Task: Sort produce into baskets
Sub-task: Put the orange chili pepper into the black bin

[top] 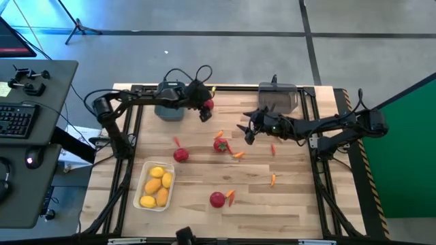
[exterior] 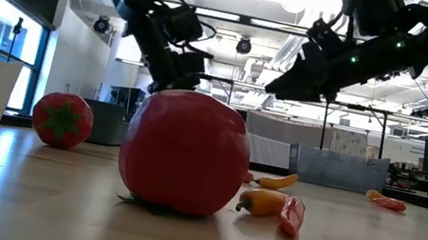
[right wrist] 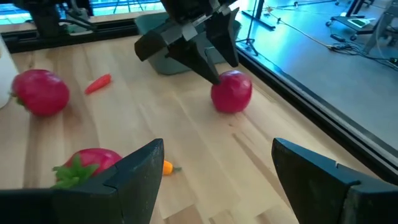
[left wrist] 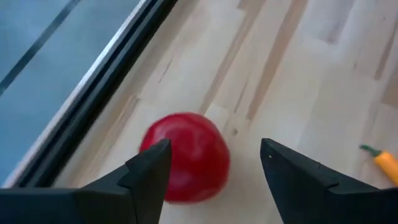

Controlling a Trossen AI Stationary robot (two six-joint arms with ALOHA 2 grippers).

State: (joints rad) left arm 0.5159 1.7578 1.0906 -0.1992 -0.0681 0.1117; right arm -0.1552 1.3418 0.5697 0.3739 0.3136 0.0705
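Lemons (top: 157, 187) in tray (top: 144, 178), front left; two bins (top: 169, 111) (top: 278, 97) at back edge; tomatoes (top: 220, 145), peppers (top: 273, 180) scattered between.

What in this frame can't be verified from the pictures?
- Whether the left claw touches the tomato: its fingers straddle it, open, in the left wrist view, but contact isn't visible.
- The blue-grey bin's contents: the left arm covers it in the high view.
- The smoky grey bin's contents: too small in the high view.

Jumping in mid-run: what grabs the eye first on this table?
The left gripper hangs open over a red tomato at the table's far edge, beside the dark blue-grey bin. The white tray, near left, already holds lemons. The right gripper hovers open mid-table.
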